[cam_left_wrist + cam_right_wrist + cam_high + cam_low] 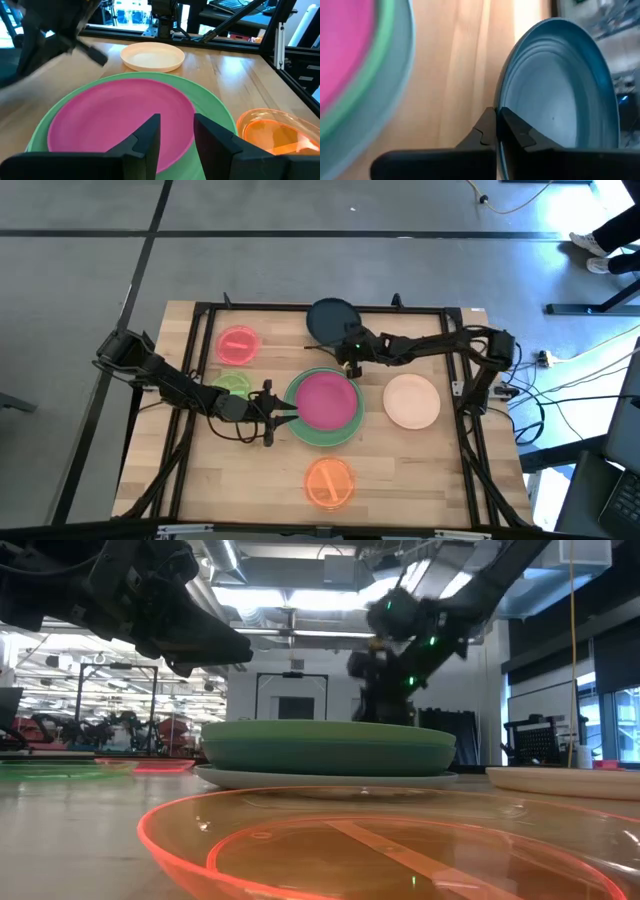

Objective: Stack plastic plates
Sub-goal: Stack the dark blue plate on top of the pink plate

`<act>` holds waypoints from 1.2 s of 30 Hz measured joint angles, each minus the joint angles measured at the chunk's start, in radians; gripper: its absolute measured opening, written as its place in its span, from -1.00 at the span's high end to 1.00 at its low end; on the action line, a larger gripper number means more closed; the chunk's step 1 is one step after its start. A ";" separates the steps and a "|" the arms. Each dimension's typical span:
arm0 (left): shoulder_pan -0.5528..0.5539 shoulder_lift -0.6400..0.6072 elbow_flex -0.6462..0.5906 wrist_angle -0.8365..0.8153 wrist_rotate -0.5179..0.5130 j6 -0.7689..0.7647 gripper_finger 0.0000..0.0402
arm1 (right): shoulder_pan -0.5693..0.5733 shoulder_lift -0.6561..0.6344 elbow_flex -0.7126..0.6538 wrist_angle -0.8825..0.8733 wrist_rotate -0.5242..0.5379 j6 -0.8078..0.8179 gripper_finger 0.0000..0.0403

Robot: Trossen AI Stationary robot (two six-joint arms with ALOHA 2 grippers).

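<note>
A magenta plate [325, 400] lies on top of a stack of large green plates [300, 427] at the table's middle; a pale plate [330, 778] shows at the stack's bottom. My left gripper [177, 120] is open and hovers at the stack's left edge [285, 412]. My right gripper [350, 360] is shut on a dark navy plate [330, 320] near the far edge. A peach plate [412, 400], an orange plate [328, 482], a red-pink plate [237, 345] and a lime plate [232, 385], partly under my left arm, lie flat on the table. My right gripper pinches the navy plate's rim [501, 100] between its two fingers, one finger [485, 125] on the underside and the other on the inner face. The plate [560, 90] stands tilted in the hold, beyond the fingertips.
A black frame [300, 308] runs around the wooden table. Bare wood lies between the stack and the peach plate and along the near edge on both sides of the orange plate. A person's shoes [592, 245] show on the floor, far right.
</note>
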 joint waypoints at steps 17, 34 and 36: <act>-0.012 0.000 0.000 0.002 0.000 0.001 0.45 | 0.318 -0.175 0.000 -0.108 0.001 0.120 0.99; -0.175 -0.179 0.000 0.021 -0.102 0.116 0.45 | 0.532 -0.146 0.000 -0.182 -0.038 0.309 0.99; -0.177 -0.179 0.000 0.023 -0.107 0.116 0.45 | 0.530 -0.142 -0.001 -0.215 -0.046 0.334 0.99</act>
